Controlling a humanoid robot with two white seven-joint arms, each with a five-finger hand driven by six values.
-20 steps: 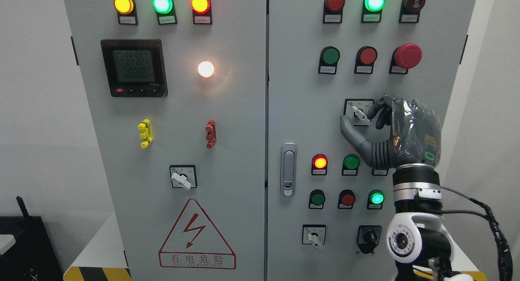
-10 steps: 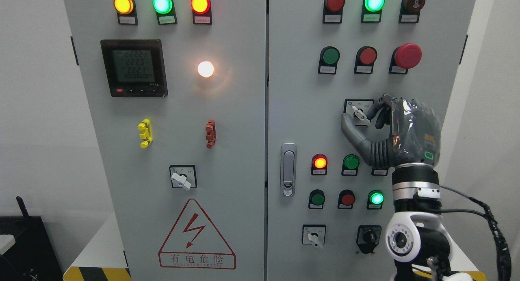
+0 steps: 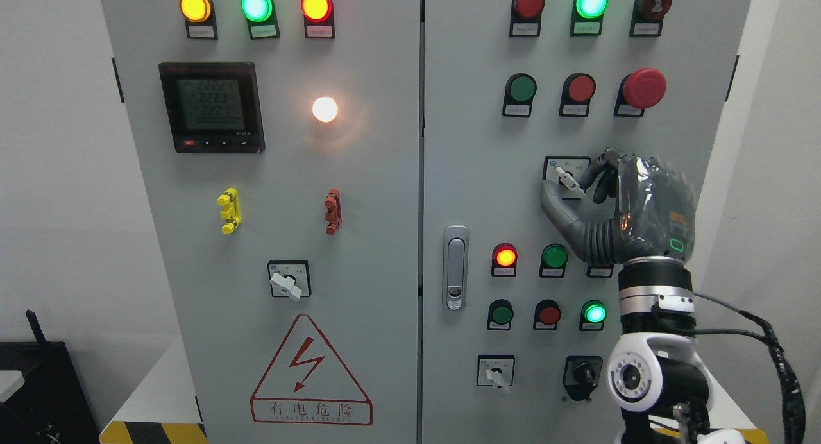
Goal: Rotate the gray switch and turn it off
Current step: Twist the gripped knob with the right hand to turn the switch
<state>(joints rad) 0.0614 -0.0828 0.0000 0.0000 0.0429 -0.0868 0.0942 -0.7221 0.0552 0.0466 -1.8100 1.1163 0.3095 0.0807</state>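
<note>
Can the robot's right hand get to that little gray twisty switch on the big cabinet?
Probably yes. The right hand is already at the small gray rotary switch on the pale gray metal cabinet, thumb below the lever and curled fingers beside it. Nothing blocks the way, though a firm grip can't be confirmed.

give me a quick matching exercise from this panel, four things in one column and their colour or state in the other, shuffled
Things:
1. emergency stop button
2. right hand
3. left door's round lamp
4. clip beside the red clip

States:
A. glowing white
B. yellow
C. red mushroom head
D. at the gray switch

Pairs: 1-C, 2-D, 3-A, 4-B
</note>
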